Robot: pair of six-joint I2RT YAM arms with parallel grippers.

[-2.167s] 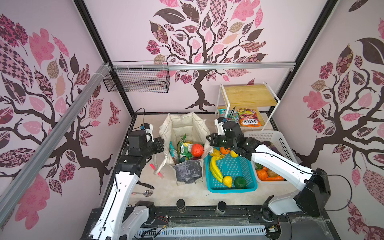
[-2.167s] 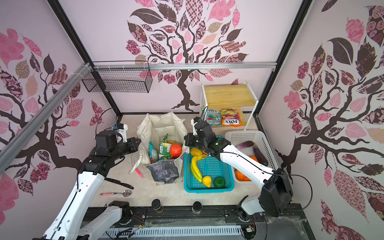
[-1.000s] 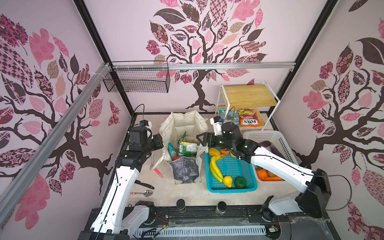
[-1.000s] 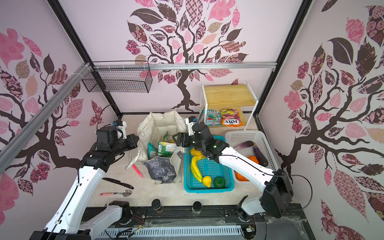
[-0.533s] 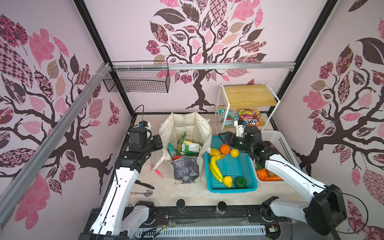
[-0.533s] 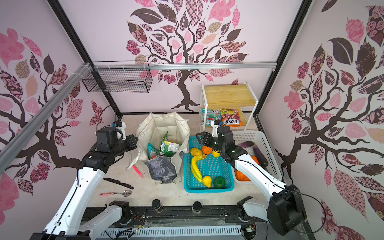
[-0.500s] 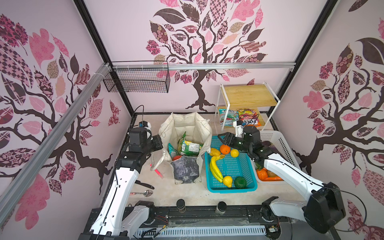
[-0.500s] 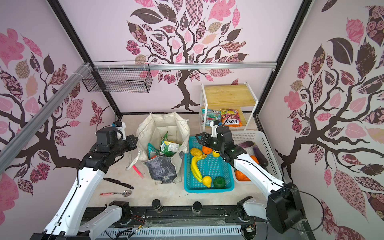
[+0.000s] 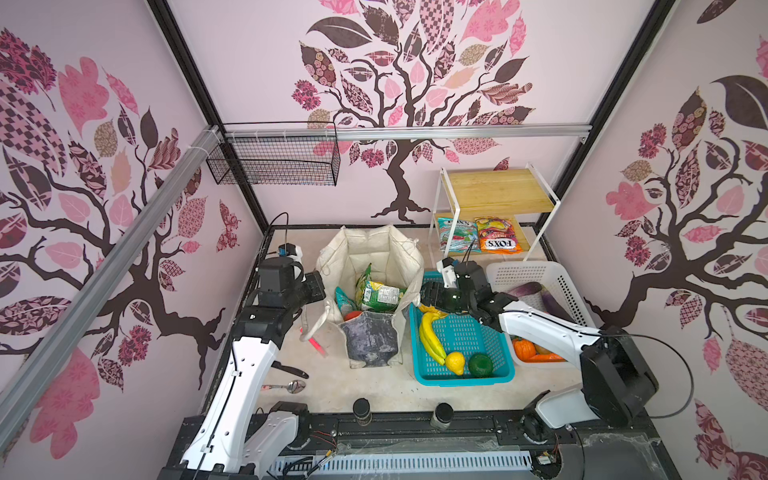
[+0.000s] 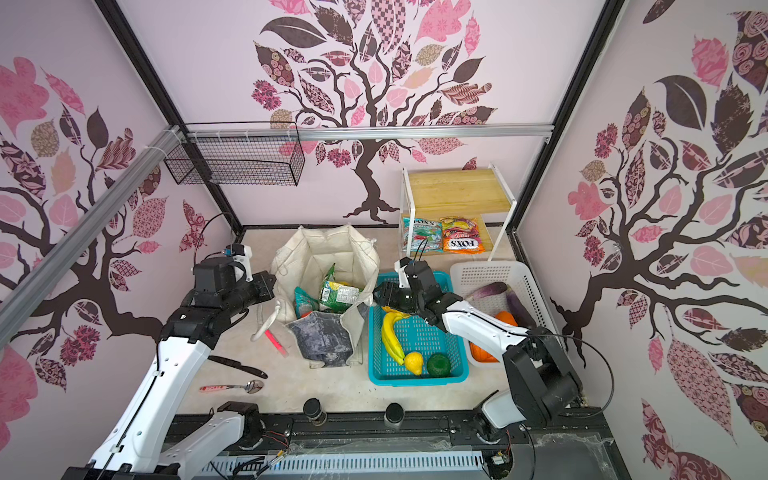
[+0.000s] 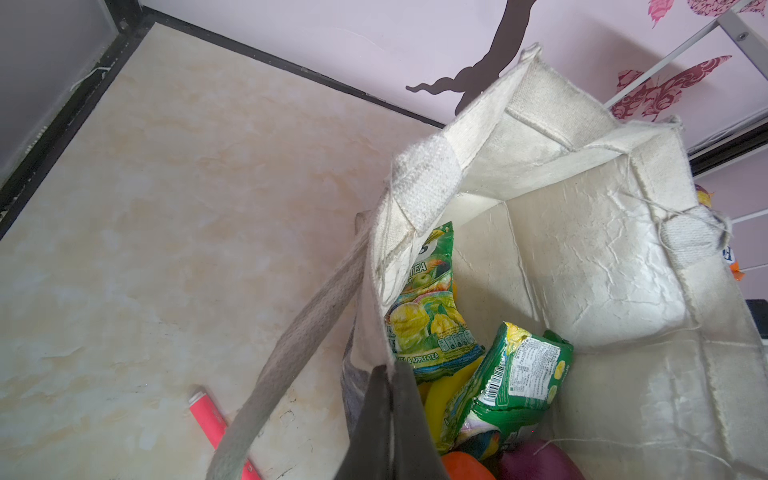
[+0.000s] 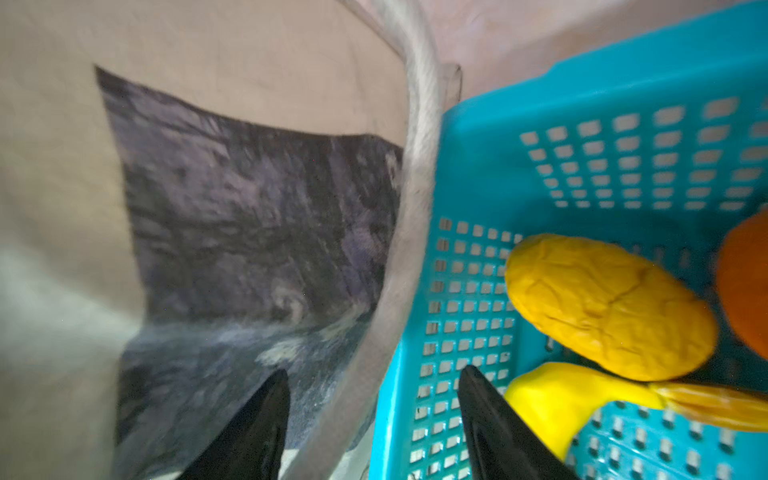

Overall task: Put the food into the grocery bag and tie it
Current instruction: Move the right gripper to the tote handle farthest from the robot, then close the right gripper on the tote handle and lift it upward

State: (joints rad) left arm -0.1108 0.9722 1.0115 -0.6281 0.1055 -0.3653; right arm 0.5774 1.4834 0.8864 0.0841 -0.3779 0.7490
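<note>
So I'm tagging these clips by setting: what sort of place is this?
Probably a robot test booth staged as a grocery corner: printed tree walls on a black frame, with toy bananas in a teal basket.

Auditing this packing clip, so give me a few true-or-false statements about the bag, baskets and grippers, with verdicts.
The cream canvas tote bag holds green snack packets. True.
The right gripper grips a yellow banana. False: it is open and empty.
The teal plastic basket holds yellow toy bananas. True.
The left gripper hangs open. False: it is shut on the tote bag's rim.
</note>
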